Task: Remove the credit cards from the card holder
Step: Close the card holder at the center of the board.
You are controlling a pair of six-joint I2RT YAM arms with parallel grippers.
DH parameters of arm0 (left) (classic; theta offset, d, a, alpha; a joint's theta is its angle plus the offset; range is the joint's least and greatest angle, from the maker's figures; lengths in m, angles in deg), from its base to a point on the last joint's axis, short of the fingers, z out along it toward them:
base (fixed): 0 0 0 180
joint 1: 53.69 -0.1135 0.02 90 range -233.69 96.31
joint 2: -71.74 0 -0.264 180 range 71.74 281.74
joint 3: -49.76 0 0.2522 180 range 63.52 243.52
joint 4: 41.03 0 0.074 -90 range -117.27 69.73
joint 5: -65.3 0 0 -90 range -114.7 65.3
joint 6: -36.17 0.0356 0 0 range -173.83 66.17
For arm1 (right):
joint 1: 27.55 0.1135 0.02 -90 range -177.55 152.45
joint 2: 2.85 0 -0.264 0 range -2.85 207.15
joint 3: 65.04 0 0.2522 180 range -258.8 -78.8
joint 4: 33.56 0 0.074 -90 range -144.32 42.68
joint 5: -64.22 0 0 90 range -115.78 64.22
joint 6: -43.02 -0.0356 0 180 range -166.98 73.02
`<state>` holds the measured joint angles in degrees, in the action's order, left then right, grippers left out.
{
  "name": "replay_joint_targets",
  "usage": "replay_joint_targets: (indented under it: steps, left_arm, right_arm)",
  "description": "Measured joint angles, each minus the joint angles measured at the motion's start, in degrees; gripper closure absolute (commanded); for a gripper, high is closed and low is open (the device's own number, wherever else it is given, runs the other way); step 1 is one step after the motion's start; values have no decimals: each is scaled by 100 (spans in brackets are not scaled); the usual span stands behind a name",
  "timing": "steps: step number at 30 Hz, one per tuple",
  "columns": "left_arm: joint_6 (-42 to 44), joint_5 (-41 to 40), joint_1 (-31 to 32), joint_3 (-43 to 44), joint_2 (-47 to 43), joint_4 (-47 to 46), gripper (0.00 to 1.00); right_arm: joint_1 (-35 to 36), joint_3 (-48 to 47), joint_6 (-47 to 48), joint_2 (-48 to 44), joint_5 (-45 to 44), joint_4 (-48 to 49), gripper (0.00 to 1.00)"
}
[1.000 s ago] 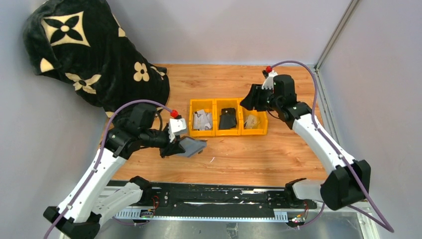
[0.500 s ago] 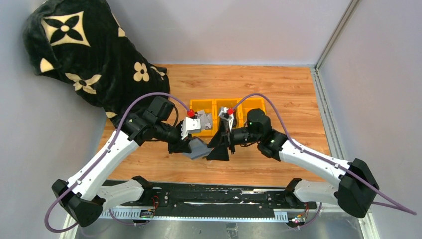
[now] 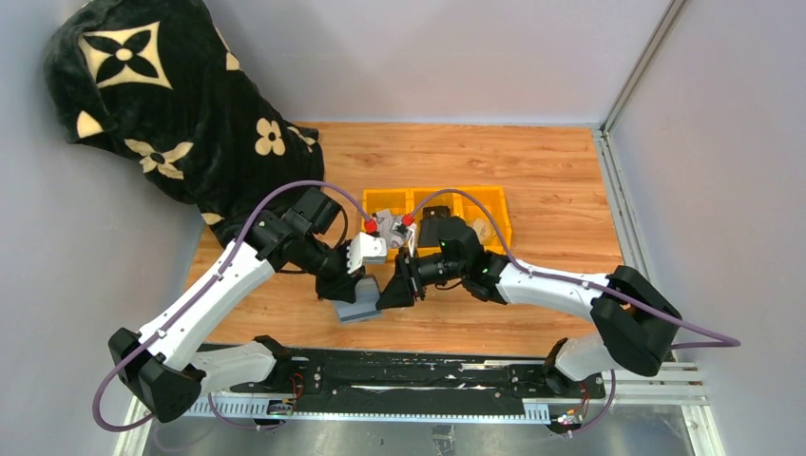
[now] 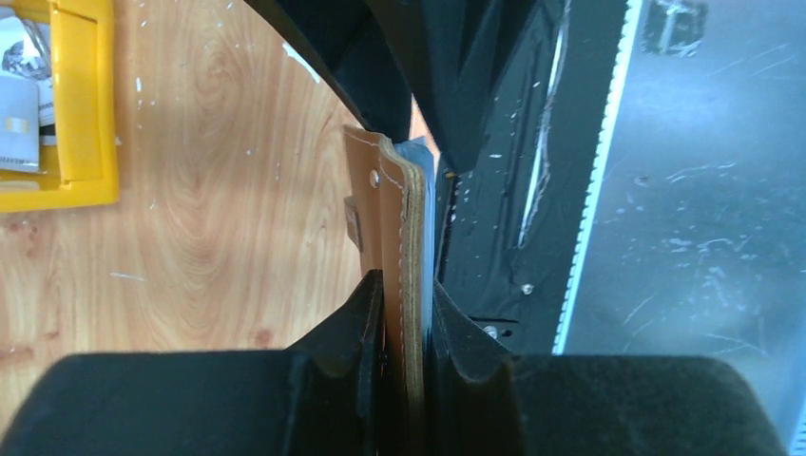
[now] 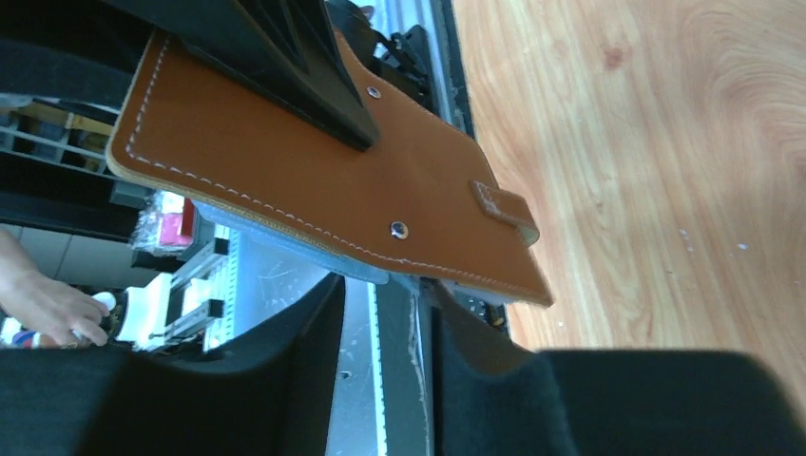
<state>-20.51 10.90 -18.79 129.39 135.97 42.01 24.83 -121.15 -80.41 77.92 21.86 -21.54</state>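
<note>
My left gripper (image 3: pixel 354 296) is shut on the brown leather card holder (image 3: pixel 361 309) and holds it above the table's near edge. In the left wrist view the holder (image 4: pixel 397 204) stands edge-on between my fingers, with a grey-blue card edge (image 4: pixel 428 190) against its right face. In the right wrist view the holder (image 5: pixel 314 171) fills the upper left, its snap tab (image 5: pixel 504 209) hangs free, and a grey-blue edge (image 5: pixel 285 245) pokes out below. My right gripper (image 5: pixel 385 290) is open, its fingertips just under the holder's lower edge; from above it (image 3: pixel 390 293) sits right beside the holder.
The yellow three-compartment tray (image 3: pixel 496 193) stands behind the grippers with small items in it; its corner shows in the left wrist view (image 4: pixel 81 104). A black flower-patterned blanket (image 3: pixel 143 104) is heaped at the back left. The black rail (image 3: pixel 409 375) runs along the near edge.
My right arm swung from the tray down and left to the holder, its open gripper now at the holder's edge. My left gripper lowered the holder a little.
</note>
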Motion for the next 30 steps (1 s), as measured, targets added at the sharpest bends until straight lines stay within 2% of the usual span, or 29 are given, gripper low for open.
replay_joint_targets:
  steps: [2, 5, 10, 15, 18, 19, 24, 26, 30]
  left_arm:
    - [168, -146, 26, -116, 2, -94, 96]
    - [474, -385, 42, -378, 39, -275, 96]
    - [966, -605, 52, -625, 509, -361, 95]
    - [1438, -946, 57, -702, 1436, -575, 92]
    - [1606, -1329, 55, -719, 1700, -962, 78]
    - [1620, -1478, 55, -776, 1751, -1246, 68]
    - [1650, -2055, 63, -1338, 1679, -2299, 37]
    - [1690, -2168, 68, -1530, 1521, -2573, 33]
    - [1707, -2273, 120, -1731, 1281, -2835, 32]
  right_arm:
    - [2, 4, -146, 74, -140, -44, 48]
    - [-114, 190, -476, 125, -376, 2, 44]
    - [-855, 774, -1014, 35, -820, -149, 40]
    - [-1451, 898, -1056, -787, -1513, -903, 38]
    - [-1576, 831, -931, -1349, -1856, -1281, 37]
    - [-1604, 789, -872, -1484, -1976, -1401, 37]
    - [-1757, 706, -671, -1729, -2288, -1744, 36]
    - [-1827, 706, -612, -1674, -2339, -1836, 36]
    - [-1880, 658, -562, -1471, -2341, -1978, 36]
